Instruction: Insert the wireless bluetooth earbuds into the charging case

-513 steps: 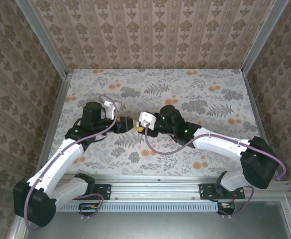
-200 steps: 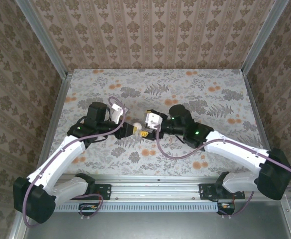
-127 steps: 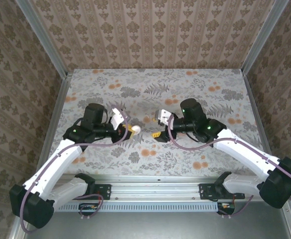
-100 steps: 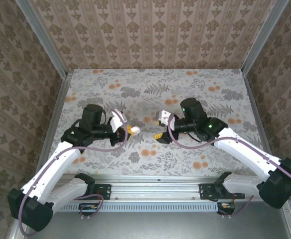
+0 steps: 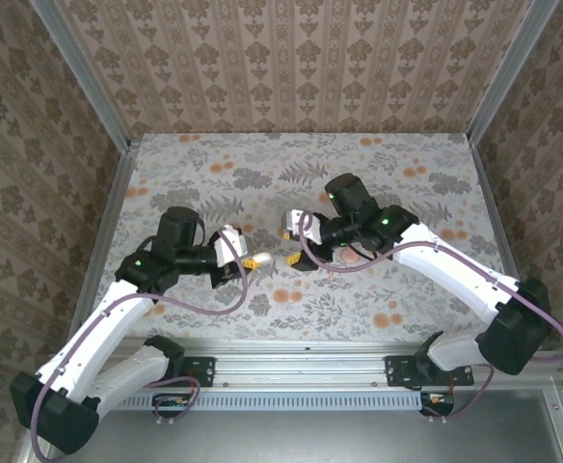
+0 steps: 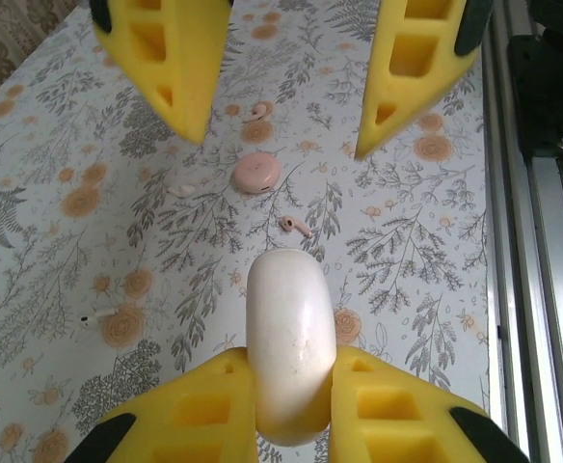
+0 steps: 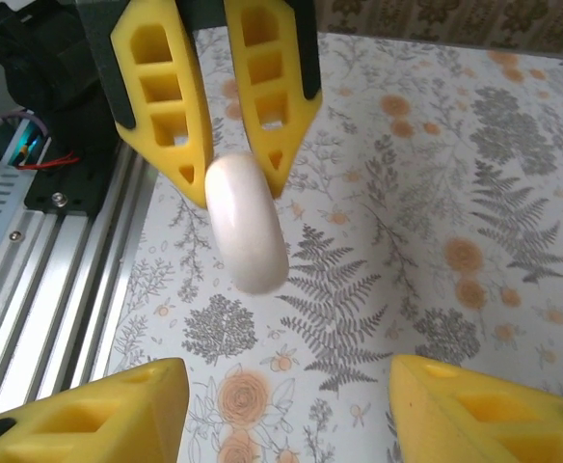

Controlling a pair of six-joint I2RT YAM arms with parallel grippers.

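My left gripper (image 6: 291,410) is shut on the charging case (image 6: 291,342), a smooth white rounded shell standing on edge between the yellow fingers and lifted off the table. From above, the case (image 5: 265,258) sits just left of my right gripper (image 5: 295,253). The right gripper (image 7: 286,410) is open with nothing between its fingers and faces the case (image 7: 247,222) head on. Two small earbuds (image 6: 296,226) (image 6: 183,190) lie on the floral table below, beyond the case.
A small round pinkish disc (image 6: 256,174) rests on the table just right of the right gripper's fingers, with another tiny curled piece (image 6: 257,111) beyond it. The aluminium rail (image 6: 542,251) runs along the near table edge. Patterned walls close in the back and sides.
The left gripper has moved toward the near side and closed on the case. The right gripper has turned and now points straight at the case.
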